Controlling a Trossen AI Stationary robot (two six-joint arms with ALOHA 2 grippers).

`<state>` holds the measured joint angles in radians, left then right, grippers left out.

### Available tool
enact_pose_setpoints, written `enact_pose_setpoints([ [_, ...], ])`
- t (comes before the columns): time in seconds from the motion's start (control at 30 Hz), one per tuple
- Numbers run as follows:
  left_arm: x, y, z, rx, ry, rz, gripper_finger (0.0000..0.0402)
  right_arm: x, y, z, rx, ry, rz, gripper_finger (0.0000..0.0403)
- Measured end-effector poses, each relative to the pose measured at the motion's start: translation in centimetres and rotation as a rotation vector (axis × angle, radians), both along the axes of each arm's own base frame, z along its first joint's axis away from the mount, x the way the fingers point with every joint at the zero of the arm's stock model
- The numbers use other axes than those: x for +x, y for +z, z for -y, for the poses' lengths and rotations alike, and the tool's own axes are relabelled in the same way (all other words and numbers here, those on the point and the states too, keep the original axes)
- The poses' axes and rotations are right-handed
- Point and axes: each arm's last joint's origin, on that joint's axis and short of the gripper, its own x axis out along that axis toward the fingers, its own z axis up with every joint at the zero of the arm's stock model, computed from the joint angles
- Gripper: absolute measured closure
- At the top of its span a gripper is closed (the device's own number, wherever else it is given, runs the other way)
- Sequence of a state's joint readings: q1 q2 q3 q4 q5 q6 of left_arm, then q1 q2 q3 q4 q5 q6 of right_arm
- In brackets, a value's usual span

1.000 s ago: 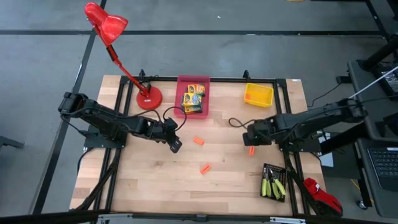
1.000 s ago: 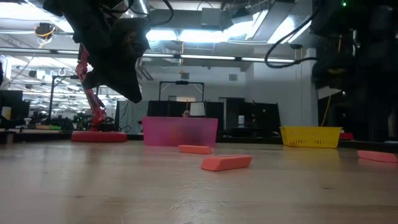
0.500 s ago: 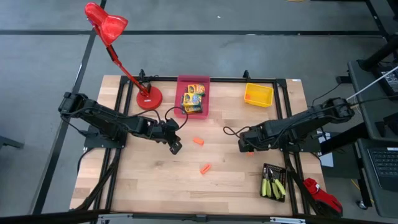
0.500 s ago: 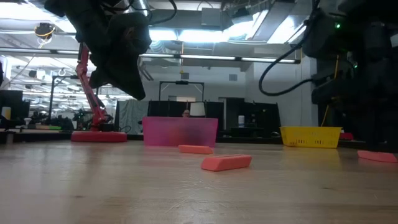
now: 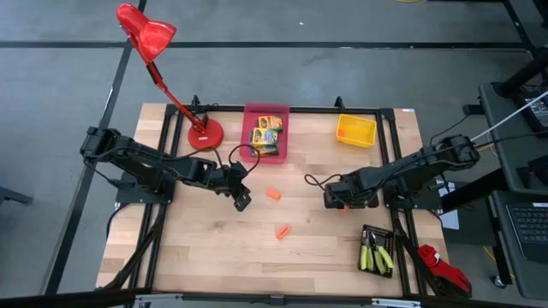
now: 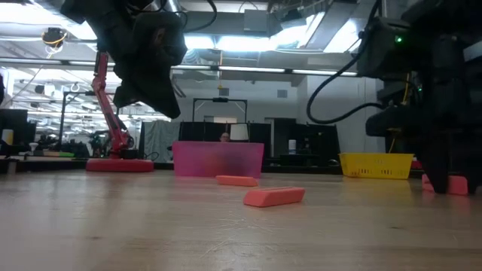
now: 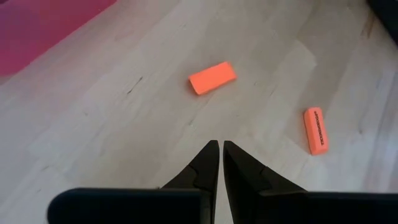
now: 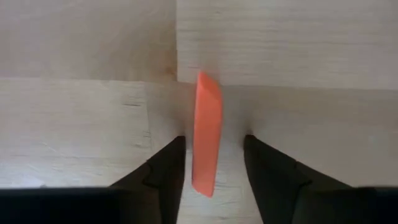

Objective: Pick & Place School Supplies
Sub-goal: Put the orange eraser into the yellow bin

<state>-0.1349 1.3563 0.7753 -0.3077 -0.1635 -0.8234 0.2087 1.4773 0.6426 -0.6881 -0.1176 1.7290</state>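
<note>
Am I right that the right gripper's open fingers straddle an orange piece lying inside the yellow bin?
Not quite. The right gripper is open with its fingers either side of the orange piece, but the right wrist view shows that piece on the bare wooden table; the yellow bin sits apart.

table: light wooden top (image 5: 205, 248) with a dark metal frame along its edges, filling the middle of the high view
red desk lamp: round base (image 5: 205, 135) on the table's upper left part; its arm slants up-left to the shade (image 5: 145, 30), which hangs out past the table's far edge
pink bin: (image 5: 253, 151) at the upper middle of the table, just right of the lamp base
yellow bin: (image 5: 355, 130) at the upper right of the table, well apart from the pink bin
black bin: (image 5: 365, 230) near the table's lower right corner
red object: (image 5: 443, 269) off the table's lower right corner; what it is cannot be told
floor: grey (image 5: 342, 21), around the table
</note>
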Motion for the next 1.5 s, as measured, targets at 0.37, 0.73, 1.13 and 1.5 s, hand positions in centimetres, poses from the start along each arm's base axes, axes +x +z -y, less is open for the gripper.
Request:
enact_pose_setpoints([
  [0.37,0.0,0.0,0.0,0.006,0.005,-0.001,0.0382,1.1,0.7,0.2,-0.109,-0.027,0.061,0.0369],
  [0.73,0.0,0.0,-0.1,-0.013,0.037,0.003,0.0382,3.0,9.5,8.1,-0.525,-0.022,0.068,0.0369],
  [1.13,0.2,0.2,-0.1,-0.054,0.107,0.039,0.0382,-1.4,11.7,19.8,-0.567,0.051,-0.122,0.0369],
  [1.5,0.5,0.4,-0.1,-0.06,0.136,0.083,0.0382,-2.6,11.1,22.8,-0.485,0.171,-0.064,0.0357],
])
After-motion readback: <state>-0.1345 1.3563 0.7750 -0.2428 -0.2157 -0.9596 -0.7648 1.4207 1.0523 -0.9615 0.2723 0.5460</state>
